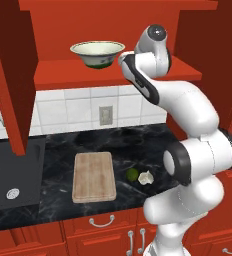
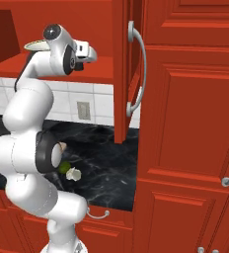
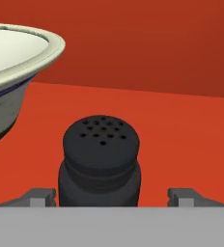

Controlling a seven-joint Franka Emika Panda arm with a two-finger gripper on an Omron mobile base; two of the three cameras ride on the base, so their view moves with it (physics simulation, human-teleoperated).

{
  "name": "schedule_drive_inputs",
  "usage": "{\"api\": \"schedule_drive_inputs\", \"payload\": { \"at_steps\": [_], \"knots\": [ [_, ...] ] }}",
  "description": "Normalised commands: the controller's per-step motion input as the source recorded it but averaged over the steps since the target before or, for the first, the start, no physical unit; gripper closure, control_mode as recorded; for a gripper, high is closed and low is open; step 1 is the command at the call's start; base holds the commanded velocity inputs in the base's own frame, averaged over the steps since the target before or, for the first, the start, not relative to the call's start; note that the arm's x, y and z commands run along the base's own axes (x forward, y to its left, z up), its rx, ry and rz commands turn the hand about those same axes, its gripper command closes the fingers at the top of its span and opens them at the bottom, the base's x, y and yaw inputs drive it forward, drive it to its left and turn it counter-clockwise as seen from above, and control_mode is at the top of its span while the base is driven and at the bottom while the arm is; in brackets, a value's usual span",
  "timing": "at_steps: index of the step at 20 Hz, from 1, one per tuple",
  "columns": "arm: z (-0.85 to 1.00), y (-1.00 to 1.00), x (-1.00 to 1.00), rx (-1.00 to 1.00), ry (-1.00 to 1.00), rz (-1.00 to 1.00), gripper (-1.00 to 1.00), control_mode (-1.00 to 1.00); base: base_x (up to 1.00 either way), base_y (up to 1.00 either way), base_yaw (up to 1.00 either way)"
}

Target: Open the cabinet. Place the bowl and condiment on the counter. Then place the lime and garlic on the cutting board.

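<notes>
Black marble counter runs across below me, faint white veins showing, white tile behind it with an outlet on the wall. I've got the dark sink off to the left end. On the counter lies the cutting board, bare wood, and just to its right the lime and the garlic sit side by side, touching or nearly so, both off the board.

Up top, the cabinet is open: its right door stands swung out edge-on in the right base view, long silver handle facing me, and the left door hangs open over the sink side. That leaves the red shelf open from the front.

On the shelf, the bowl stands upright toward the left, nothing visible inside it. Right of it, in the hand view, a dark condiment shaker with a perforated top stands upright, apart from the bowl.

My gripper is at the shelf, fingers spread either side of the shaker with a gap showing on both sides, not clamped on it.
</notes>
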Motion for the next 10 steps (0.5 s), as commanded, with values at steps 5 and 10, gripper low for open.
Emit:
{"api": "schedule_drive_inputs", "payload": {
  "at_steps": [5,10],
  "knots": [
    [-0.07,0.00,0.15,0.00,0.00,0.00,1.00,-1.00,0.00,0.00,0.00],
    [0.00,0.08,-0.30,0.00,-0.03,0.00,1.00,-1.00,0.00,0.00,0.00]
  ]
}}
